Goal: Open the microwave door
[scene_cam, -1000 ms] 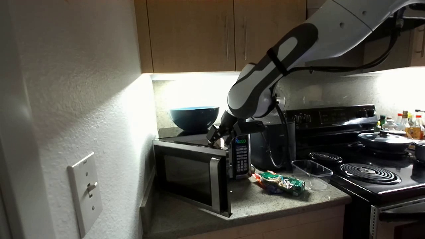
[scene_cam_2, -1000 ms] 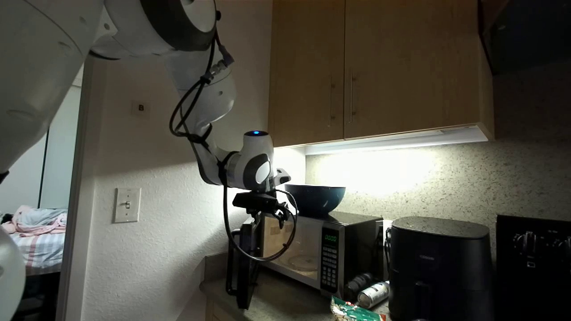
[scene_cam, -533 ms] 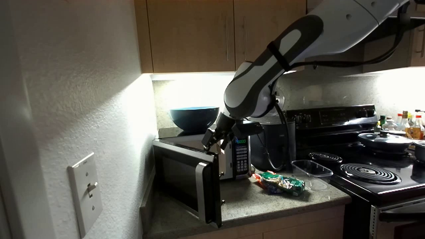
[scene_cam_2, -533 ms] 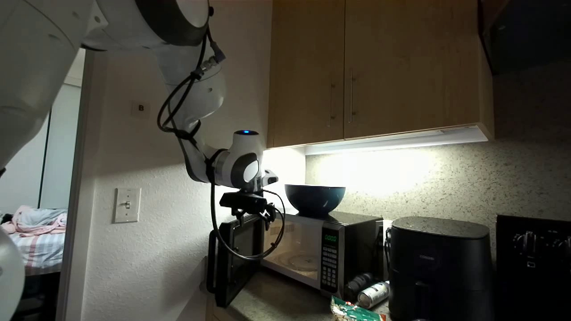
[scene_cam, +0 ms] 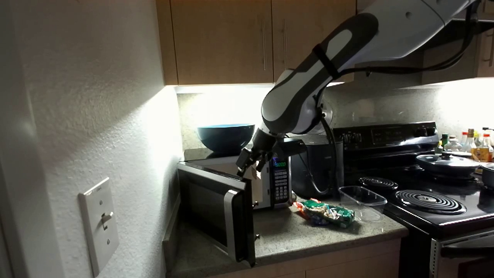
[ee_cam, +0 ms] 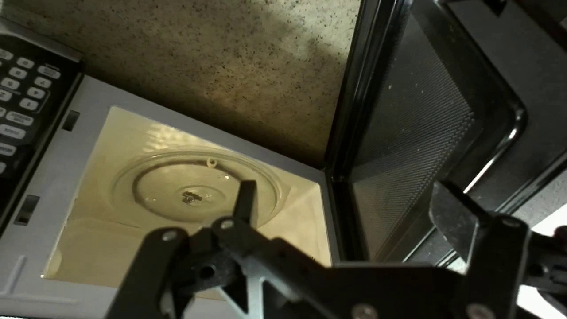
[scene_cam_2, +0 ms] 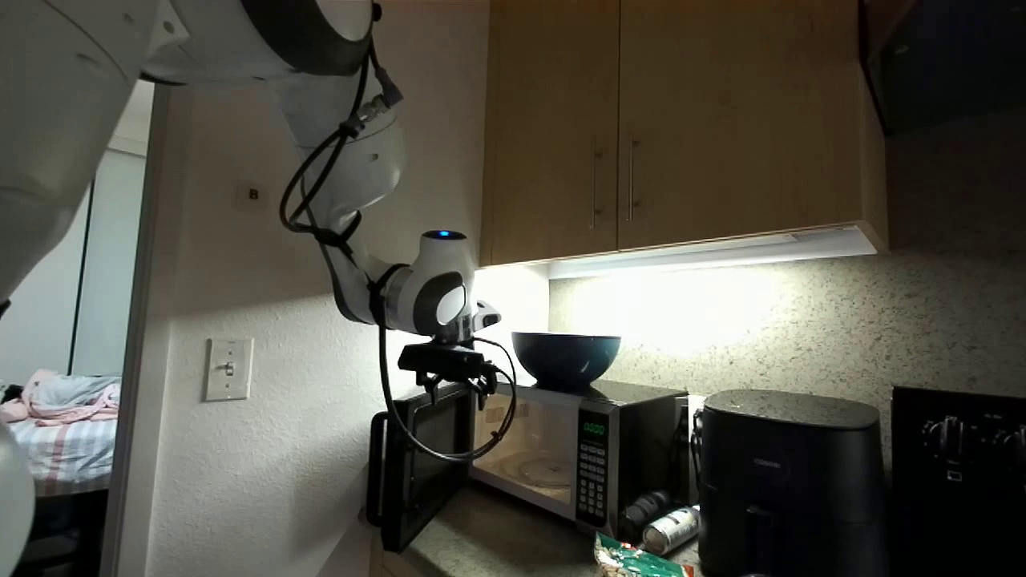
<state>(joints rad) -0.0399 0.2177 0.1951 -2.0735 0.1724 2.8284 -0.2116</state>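
Observation:
The microwave (scene_cam: pixel 280 183) sits on the counter, its lit cavity showing in an exterior view (scene_cam_2: pixel 595 473) and in the wrist view (ee_cam: pixel 95 104). The microwave door (scene_cam: pixel 206 208) stands wide open on the side near the wall. Its inner side shows in an exterior view (scene_cam_2: pixel 439 457) and in the wrist view (ee_cam: pixel 412 110). The door's handle (scene_cam: pixel 230 226) faces away from the cavity. My gripper (scene_cam: pixel 249 170) is open and points down at the door's top edge, in the wrist view (ee_cam: pixel 344 188) with one finger over the door and one over the cavity. I cannot tell whether it touches the door.
A blue bowl (scene_cam: pixel 225 139) stands on the microwave. A black air fryer (scene_cam_2: pixel 789 481), a green snack bag (scene_cam: pixel 328 212) and a clear plastic box (scene_cam: pixel 362 202) stand to its right, then the stove (scene_cam: pixel 428 200). A wall (scene_cam: pixel 115 154) is close on the door's side.
The door has swung further open toward the wall, mostly in the earlier half second. My gripper has moved the same way beside its top edge and stays open.

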